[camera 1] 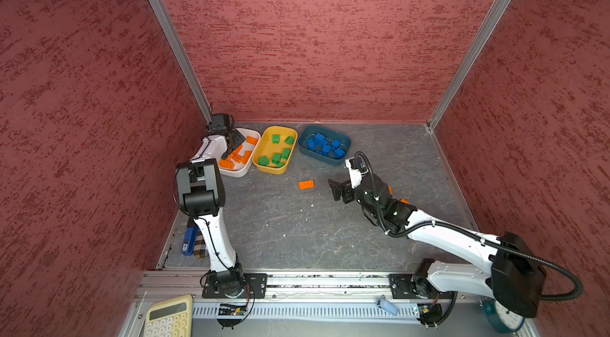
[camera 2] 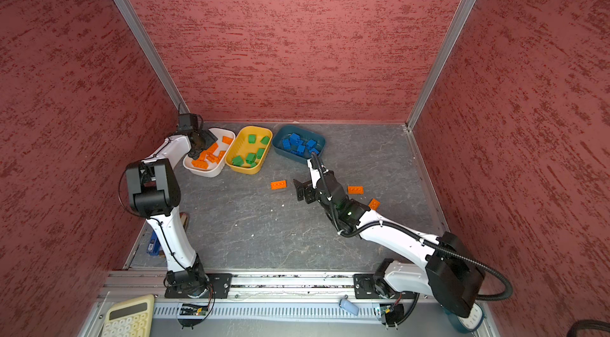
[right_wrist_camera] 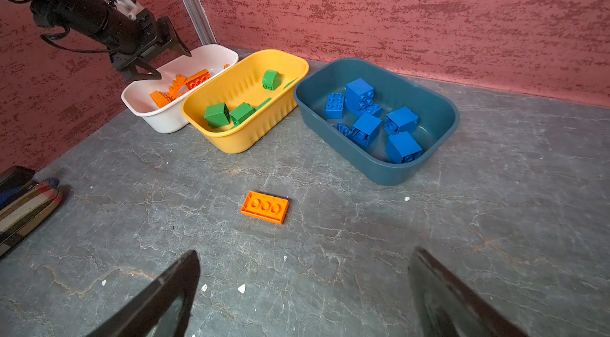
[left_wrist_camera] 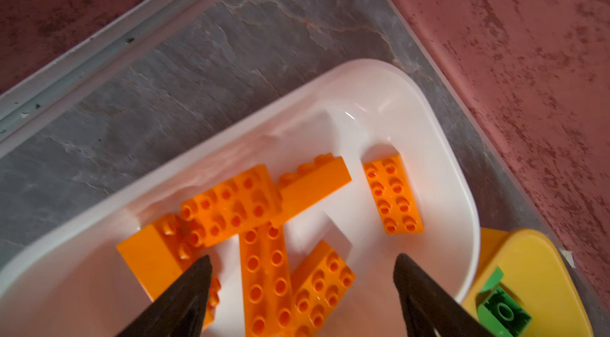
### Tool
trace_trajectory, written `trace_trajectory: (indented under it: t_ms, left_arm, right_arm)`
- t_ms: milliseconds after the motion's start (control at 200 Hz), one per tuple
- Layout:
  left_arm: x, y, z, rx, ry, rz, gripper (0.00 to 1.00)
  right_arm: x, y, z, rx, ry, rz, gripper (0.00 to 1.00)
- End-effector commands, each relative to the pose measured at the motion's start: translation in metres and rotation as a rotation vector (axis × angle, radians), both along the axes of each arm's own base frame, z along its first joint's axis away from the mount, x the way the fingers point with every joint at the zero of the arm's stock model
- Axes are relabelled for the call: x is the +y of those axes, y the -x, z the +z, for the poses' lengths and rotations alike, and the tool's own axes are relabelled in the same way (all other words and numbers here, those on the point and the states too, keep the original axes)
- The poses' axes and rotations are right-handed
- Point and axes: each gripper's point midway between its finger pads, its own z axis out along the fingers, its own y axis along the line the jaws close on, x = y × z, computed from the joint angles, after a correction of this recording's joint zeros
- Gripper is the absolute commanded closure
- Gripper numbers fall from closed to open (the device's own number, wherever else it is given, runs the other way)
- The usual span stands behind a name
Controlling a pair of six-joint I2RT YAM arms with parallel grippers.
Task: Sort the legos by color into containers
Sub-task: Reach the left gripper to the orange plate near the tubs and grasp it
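orange brick point(camera 2: 278, 185) loose | 2 more beside right arm point(camera 2: 396, 236) | calculator point(camera 2: 127, 317) front

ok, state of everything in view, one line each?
white tub: upright, orange bricks inside
yellow tub: upright, green bricks inside
teal tub: upright, blue bricks inside
loose orange brick: on table, studs down, unsorted
two other orange bricks: on table by right arm, unsorted
left gripper: open, empty, over white tub
right gripper: open, empty, facing loose orange brick
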Motion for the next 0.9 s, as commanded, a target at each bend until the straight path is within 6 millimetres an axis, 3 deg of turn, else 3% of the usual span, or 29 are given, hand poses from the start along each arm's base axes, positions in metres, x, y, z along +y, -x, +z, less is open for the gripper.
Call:
trace_trajectory:
  t_ms: [0, 160, 356, 461, 616, 751, 892]
  left_arm:
    - [-0.026, 0.006, 0.048, -0.083, -0.041, -0.07, 0.08]
    - [-0.083, 0.02, 0.083, -0.112, -0.155, -0.21, 0.01]
    - [-0.188, 0.057, 0.085, -0.074, -0.229, -0.425, 0.01]
    - [-0.243, 0.08, 0.07, -0.026, -0.232, -0.552, 0.01]
    - [-0.306, 0.108, 0.035, 0.063, -0.176, -0.661, 0.01]
    - [-0.336, 0.117, -0.003, 0.146, -0.065, -0.675, 0.01]
    - [-0.352, 0.117, -0.03, 0.183, -0.048, -0.687, 0.0]
  right_arm:
    - [-0.011, -0.003, 0.0, -0.005, -0.012, -0.066, 0.01]
    - [-0.033, -0.014, -0.001, -0.009, -0.052, -0.228, 0.01]
    - [-0.05, -0.019, -0.011, 0.028, -0.125, -0.361, 0.01]
    - [-0.055, -0.019, -0.016, 0.04, -0.138, -0.383, 0.01]
    - [-0.057, -0.019, -0.02, 0.047, -0.141, -0.392, 0.01]
    - [-0.058, -0.019, -0.023, 0.055, -0.149, -0.399, 0.01]
    - [-0.06, -0.017, -0.027, 0.064, -0.141, -0.404, 0.01]
